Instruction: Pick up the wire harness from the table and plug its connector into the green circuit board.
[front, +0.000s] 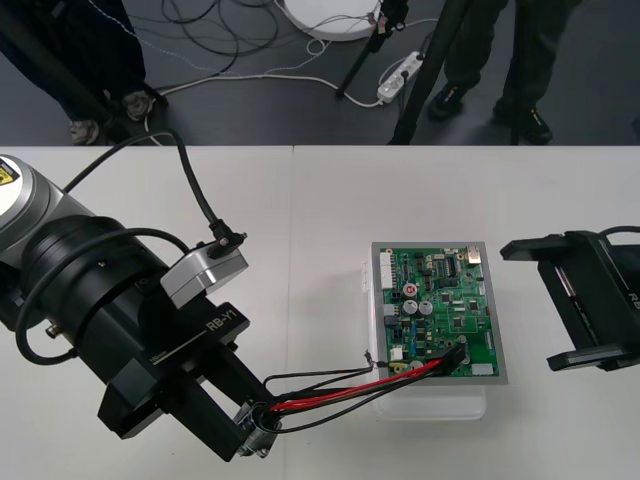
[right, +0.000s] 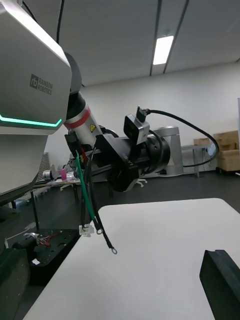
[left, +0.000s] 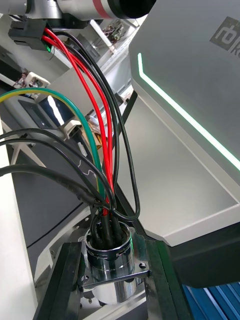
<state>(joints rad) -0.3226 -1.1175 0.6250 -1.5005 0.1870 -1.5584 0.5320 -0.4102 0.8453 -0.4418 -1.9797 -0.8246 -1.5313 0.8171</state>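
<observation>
The metal socket (left: 112, 260) is sitting clamped in the left gripper's (front: 252, 432) fingers (left: 57, 280) off the circuit board's (front: 440, 300) near-left corner. Its limp, light wires (front: 340, 388) are trailing to the rigid plug (front: 455, 354), likely the better hold, at the board's near edge. The right gripper (front: 530, 305) is moving wide open beside the board.
</observation>
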